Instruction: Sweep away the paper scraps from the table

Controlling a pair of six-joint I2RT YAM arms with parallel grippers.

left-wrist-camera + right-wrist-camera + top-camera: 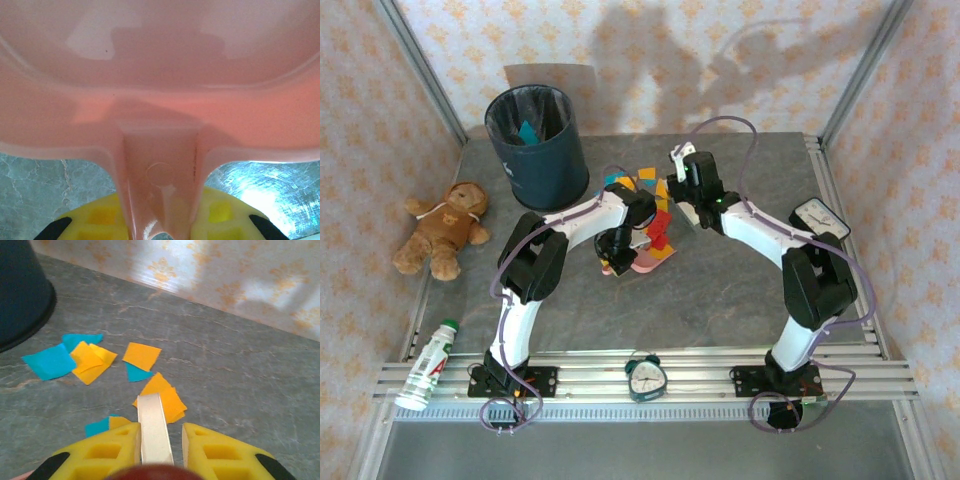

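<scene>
Paper scraps (645,183) in orange, teal and red lie mid-table in front of the bin, between the two arms. My left gripper (617,245) is shut on the handle of a pink dustpan (648,262). In the left wrist view that dustpan (160,75) spreads wide, its handle squeezed between my yellow fingers (100,217). My right gripper (160,440) is shut on the dark red handle of a brush, whose cream-white head points down at an orange scrap (167,395). More orange scraps (141,356) and teal scraps (50,361) lie just beyond, on the grey table (240,375).
A dark bin (535,145) lined with a black bag stands at the back left. A teddy bear (445,228) and a bottle (430,365) lie at the left edge. A green alarm clock (646,377) sits on the front rail. A white clock (818,217) lies at the right.
</scene>
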